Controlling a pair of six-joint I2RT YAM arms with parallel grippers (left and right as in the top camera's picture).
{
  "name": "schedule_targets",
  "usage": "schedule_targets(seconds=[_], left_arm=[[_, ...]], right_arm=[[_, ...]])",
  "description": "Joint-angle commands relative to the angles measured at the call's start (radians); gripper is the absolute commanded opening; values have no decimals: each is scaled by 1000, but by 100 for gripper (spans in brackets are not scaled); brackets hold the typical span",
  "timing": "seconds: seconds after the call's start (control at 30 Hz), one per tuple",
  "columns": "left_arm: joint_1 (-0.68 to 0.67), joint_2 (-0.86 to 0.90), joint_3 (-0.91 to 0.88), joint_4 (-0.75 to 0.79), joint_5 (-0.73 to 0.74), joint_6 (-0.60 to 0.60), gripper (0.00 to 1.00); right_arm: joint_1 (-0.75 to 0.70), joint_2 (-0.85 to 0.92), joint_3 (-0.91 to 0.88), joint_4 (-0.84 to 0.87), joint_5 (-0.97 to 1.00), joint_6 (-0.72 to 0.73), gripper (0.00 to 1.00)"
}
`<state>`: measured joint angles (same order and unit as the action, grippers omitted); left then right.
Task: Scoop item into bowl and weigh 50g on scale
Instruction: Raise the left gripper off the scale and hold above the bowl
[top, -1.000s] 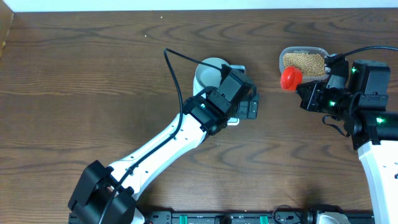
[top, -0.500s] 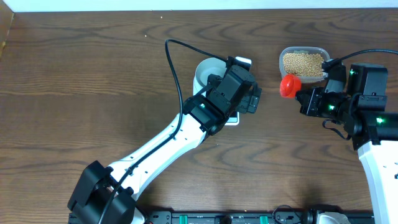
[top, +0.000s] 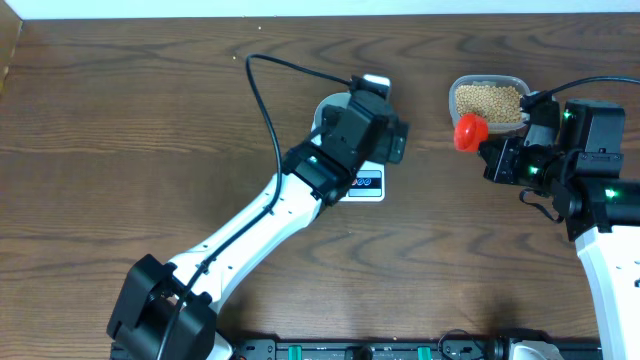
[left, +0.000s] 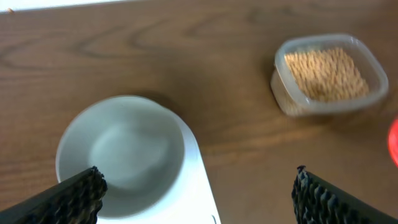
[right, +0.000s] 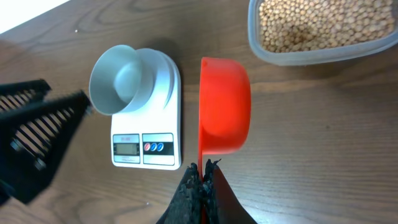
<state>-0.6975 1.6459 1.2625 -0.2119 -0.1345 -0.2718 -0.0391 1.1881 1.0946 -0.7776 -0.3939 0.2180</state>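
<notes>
The empty pale bowl (left: 121, 143) sits on the far end of the white scale (right: 149, 146). In the overhead view my left gripper (top: 368, 120) covers the bowl. It hangs open above the bowl's right side (left: 199, 174), fingers wide apart and holding nothing. The tan beans (left: 326, 71) fill a clear tub (top: 488, 100) to the right. My right gripper (right: 202, 171) is shut on the handle of a red scoop (right: 225, 106). The scoop is turned on its side between scale and tub (top: 469, 130).
The scale's display and buttons (top: 368, 183) face the near edge, uncovered. The left arm (top: 250, 235) crosses the table diagonally from the front left. The right arm's body (top: 590, 170) stands at the right edge. A black cable (top: 265, 100) loops above the left arm.
My left gripper has moved away and leftward over the bowl, uncovering the scale's buttons. The right gripper and scoop have barely shifted.
</notes>
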Motion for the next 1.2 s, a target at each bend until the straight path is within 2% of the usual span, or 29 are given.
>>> schedule_targets(seconds=[0.0,0.37,1.17], left_arm=[[42,20,5,47,-17,9,98],[119,39,5,68,-16,8,98],[125,60,5,37,-16,9,98]], right_arm=[[-3,-13,18,10,34,-18,1],[-3,-13,18,47,37,-18,1],[-3,-12,18,64,56,-18,1]])
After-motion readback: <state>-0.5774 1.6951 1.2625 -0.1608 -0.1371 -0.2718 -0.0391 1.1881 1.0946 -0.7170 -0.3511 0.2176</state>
